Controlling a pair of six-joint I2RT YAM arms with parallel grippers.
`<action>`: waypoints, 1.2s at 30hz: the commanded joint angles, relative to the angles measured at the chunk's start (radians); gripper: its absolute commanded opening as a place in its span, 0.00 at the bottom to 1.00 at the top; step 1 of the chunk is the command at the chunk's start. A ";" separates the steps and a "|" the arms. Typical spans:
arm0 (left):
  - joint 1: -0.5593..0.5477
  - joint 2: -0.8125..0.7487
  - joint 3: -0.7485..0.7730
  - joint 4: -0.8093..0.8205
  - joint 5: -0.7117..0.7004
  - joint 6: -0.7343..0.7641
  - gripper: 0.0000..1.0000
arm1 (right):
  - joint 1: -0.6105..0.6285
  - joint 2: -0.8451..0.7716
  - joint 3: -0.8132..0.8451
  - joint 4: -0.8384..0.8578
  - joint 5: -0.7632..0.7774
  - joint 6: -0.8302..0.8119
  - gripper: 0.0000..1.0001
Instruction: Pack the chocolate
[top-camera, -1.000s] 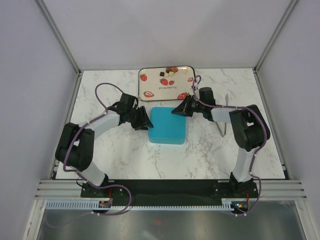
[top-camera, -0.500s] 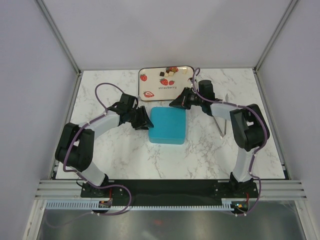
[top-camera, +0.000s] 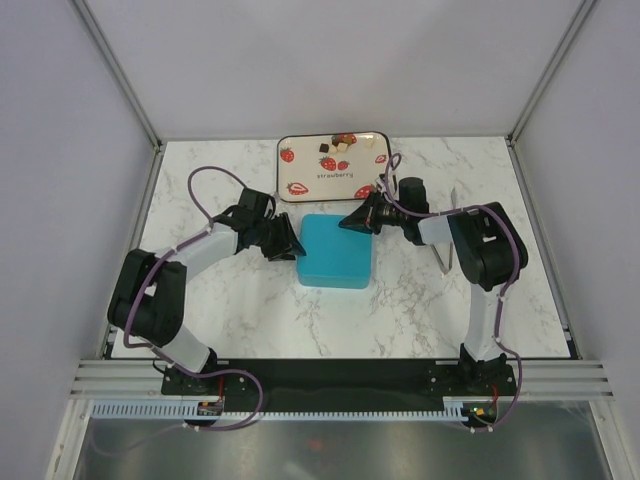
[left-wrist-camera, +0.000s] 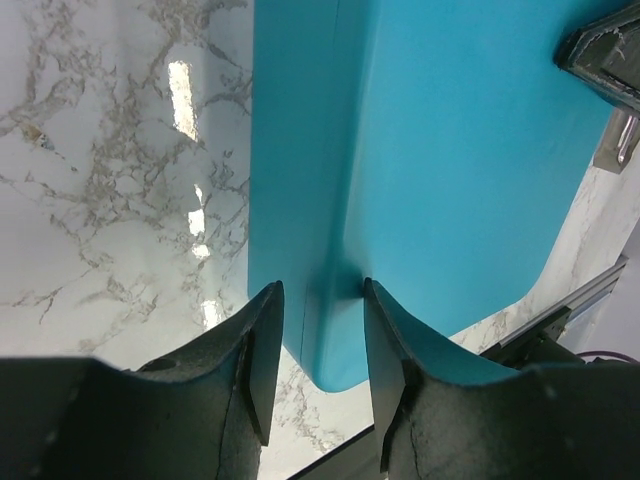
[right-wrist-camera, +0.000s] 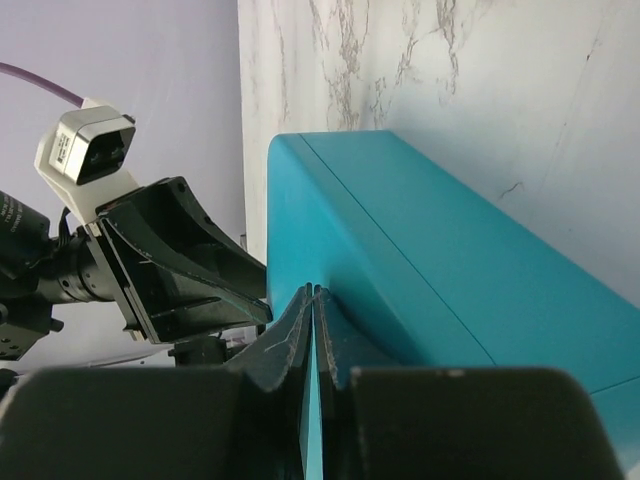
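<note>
The chocolate (top-camera: 340, 145), several small dark, brown and white pieces, lies on the far part of the strawberry tray (top-camera: 300, 170). The closed teal box (top-camera: 337, 250) sits mid-table. My left gripper (top-camera: 295, 243) holds the box's left corner. In the left wrist view its jaws (left-wrist-camera: 320, 300) straddle that corner of the box (left-wrist-camera: 450, 150), one finger on the lid, one against the side wall. My right gripper (top-camera: 352, 222) is shut, and its tips (right-wrist-camera: 315, 292) press against the box's far edge (right-wrist-camera: 450, 270).
Metal tongs (top-camera: 445, 255) lie on the marble table (top-camera: 250, 320) right of the box, under the right arm. The tray stands directly behind the box. The enclosure's walls and frame posts surround the table.
My right gripper drew back toward the tray half a second ago and has returned to the box's far edge. The left gripper and the box have not moved.
</note>
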 joint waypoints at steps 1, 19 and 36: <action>-0.004 -0.043 -0.011 -0.019 -0.034 -0.015 0.45 | -0.001 -0.018 0.003 -0.087 0.044 -0.091 0.10; -0.004 -0.405 0.210 -0.102 -0.017 0.114 0.64 | 0.054 -0.652 0.134 -0.891 0.525 -0.545 0.98; -0.007 -0.729 0.046 0.004 -0.006 0.198 1.00 | 0.062 -1.001 -0.043 -0.987 0.788 -0.519 0.98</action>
